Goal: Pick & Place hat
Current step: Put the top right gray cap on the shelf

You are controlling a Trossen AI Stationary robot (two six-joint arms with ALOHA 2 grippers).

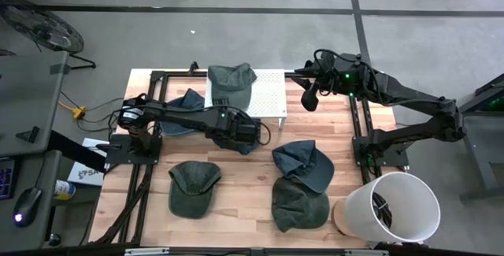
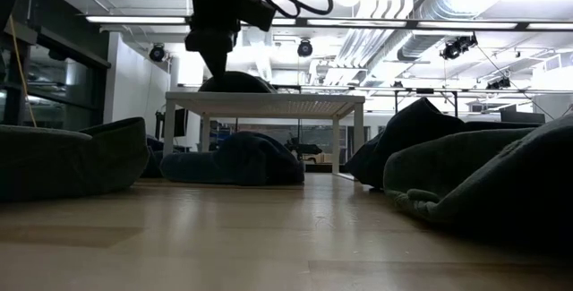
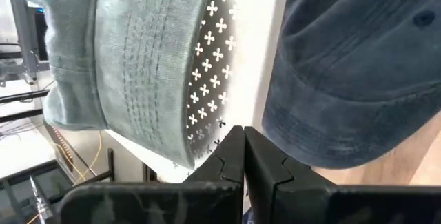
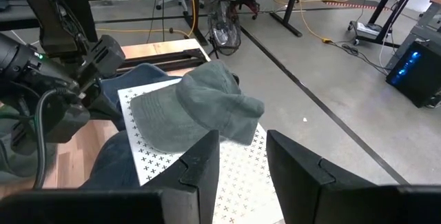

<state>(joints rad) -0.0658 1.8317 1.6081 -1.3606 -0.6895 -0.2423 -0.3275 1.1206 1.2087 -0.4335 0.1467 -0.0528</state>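
Note:
A grey-green hat [image 1: 231,83] lies with its crown on the white perforated shelf [image 1: 266,92] at the table's far middle; it also shows in the right wrist view [image 4: 196,110] and the left wrist view [image 3: 131,52]. A dark blue hat [image 3: 358,79] lies on the table beside the shelf. My left gripper [image 1: 258,135] hangs shut and empty just before the shelf's near edge, its fingertips [image 3: 242,156] closed on each other. My right gripper [image 1: 309,96] hovers partly open above the shelf's right end, its fingers [image 4: 207,156] slightly apart and empty.
More hats lie on the wood: a blue one [image 1: 183,108] left of the shelf, a green one [image 1: 193,187] near left, a blue-green one [image 1: 303,163] and a green one [image 1: 299,206] near right. A white bucket [image 1: 390,209] stands at the near right corner.

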